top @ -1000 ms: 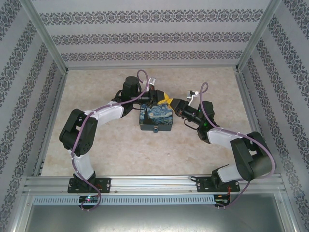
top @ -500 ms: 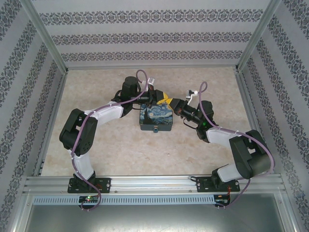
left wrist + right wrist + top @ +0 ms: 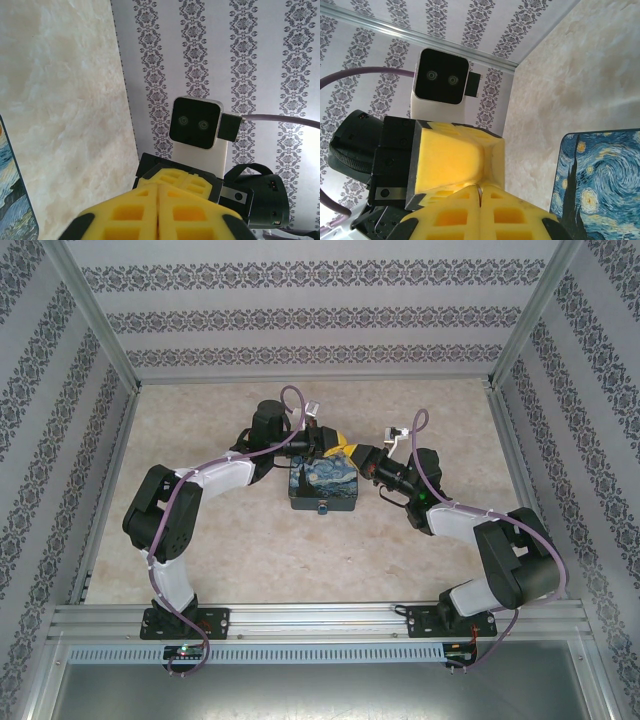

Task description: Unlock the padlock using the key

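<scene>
Currently my right yellow-fingered end effector [image 3: 481, 196] clamped on tiny grey metal key [image 3: 479, 188]; left end effector [image 3: 159, 192] fingers pressed together, tip-to-tip with right.

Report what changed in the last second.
The right end effector edged left toward the left end effector and closed. A small silvery bit is pinched at its fingertips, too small to identify. The painted box and the left arm stayed put.
</scene>
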Robot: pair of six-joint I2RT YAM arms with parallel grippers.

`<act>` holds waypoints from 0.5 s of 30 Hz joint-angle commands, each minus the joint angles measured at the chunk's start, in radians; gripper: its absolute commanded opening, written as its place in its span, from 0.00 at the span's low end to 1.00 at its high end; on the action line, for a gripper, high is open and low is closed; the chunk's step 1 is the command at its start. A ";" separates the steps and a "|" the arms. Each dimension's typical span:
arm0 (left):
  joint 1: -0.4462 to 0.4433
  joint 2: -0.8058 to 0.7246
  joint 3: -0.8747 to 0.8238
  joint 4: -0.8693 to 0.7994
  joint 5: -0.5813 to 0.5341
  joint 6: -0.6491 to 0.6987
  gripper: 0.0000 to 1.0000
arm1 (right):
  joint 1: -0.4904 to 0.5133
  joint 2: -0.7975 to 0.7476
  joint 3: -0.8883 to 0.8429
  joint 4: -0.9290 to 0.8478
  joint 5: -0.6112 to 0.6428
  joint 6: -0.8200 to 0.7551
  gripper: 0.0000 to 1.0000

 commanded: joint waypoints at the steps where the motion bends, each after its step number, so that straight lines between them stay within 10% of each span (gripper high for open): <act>1: 0.004 -0.030 -0.014 0.027 0.002 0.003 0.36 | 0.005 0.002 0.022 0.036 0.017 -0.003 0.00; 6: 0.022 -0.089 -0.033 0.006 -0.063 0.004 0.71 | -0.005 -0.017 0.000 0.033 0.017 0.002 0.00; 15: 0.041 -0.274 -0.091 -0.336 -0.147 0.223 0.83 | -0.034 -0.101 -0.049 -0.022 0.008 0.015 0.00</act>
